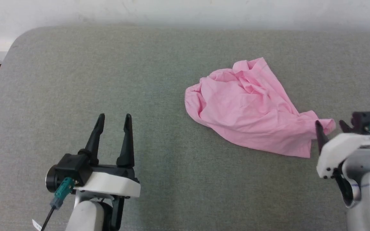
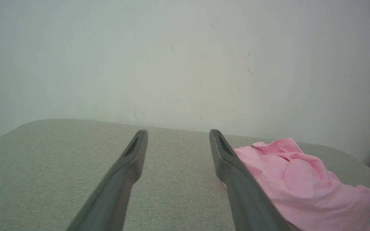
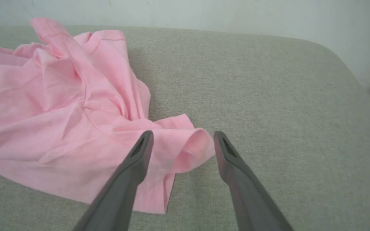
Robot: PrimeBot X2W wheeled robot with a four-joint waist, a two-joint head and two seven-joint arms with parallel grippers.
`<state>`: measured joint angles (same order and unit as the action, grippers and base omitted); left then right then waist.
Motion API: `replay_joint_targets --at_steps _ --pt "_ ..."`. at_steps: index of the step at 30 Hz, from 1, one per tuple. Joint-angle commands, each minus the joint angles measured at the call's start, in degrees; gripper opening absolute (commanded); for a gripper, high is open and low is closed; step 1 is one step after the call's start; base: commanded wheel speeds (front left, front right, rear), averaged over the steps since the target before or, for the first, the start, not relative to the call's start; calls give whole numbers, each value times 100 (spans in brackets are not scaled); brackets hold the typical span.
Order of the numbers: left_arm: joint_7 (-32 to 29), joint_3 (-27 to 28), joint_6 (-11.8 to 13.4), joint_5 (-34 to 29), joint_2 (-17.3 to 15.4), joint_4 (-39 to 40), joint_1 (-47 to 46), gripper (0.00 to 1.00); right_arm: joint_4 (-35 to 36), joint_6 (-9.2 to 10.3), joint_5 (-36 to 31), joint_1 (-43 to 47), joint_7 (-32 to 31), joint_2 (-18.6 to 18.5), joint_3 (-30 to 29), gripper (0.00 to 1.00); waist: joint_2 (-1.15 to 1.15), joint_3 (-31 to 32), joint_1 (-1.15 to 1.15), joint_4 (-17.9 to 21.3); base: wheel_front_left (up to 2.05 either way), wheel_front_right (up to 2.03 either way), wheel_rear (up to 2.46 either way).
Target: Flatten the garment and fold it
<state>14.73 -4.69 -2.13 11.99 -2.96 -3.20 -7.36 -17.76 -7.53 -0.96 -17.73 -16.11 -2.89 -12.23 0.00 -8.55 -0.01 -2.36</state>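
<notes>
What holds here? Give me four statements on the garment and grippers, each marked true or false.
1. The garment lies crumpled on the grey surface. True.
2. The left gripper is shut on the garment. False: it is open and apart from it.
3. The right gripper is open at a corner of the garment. True.
4. The garment lies nearer the left gripper. False: it lies by the right gripper.

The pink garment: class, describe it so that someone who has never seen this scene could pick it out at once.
A grey fabric surface stands against a pale wall. On its right half lies the garment, crumpled, one corner at the tips of the open right hand. Nothing else there is pink.
</notes>
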Motion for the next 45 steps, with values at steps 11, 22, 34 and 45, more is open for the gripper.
replay_joint_targets --at_steps 11,22,34,45 --pt "-11 -745 -128 -60 8 -987 -888 100 1603 4 613 1288 1407 2 567 100 0 -240 1 476 0 0 0" --pt "-1777 -1088 149 426 8 -3072 -2926 100 1663 4 994 1385 1693 2 1133 100 0 -615 1 1346 0 0 0" --pt "-3062 -1417 275 401 -205 -3500 -3344 0 1578 4 1209 1327 1786 2 1199 100 0 -612 1 1434 0 0 0" --pt "-2197 -962 899 639 -565 -1764 -1204 0 1824 4 1021 1369 1691 2 1017 100 0 -205 1 686 0 0 0"
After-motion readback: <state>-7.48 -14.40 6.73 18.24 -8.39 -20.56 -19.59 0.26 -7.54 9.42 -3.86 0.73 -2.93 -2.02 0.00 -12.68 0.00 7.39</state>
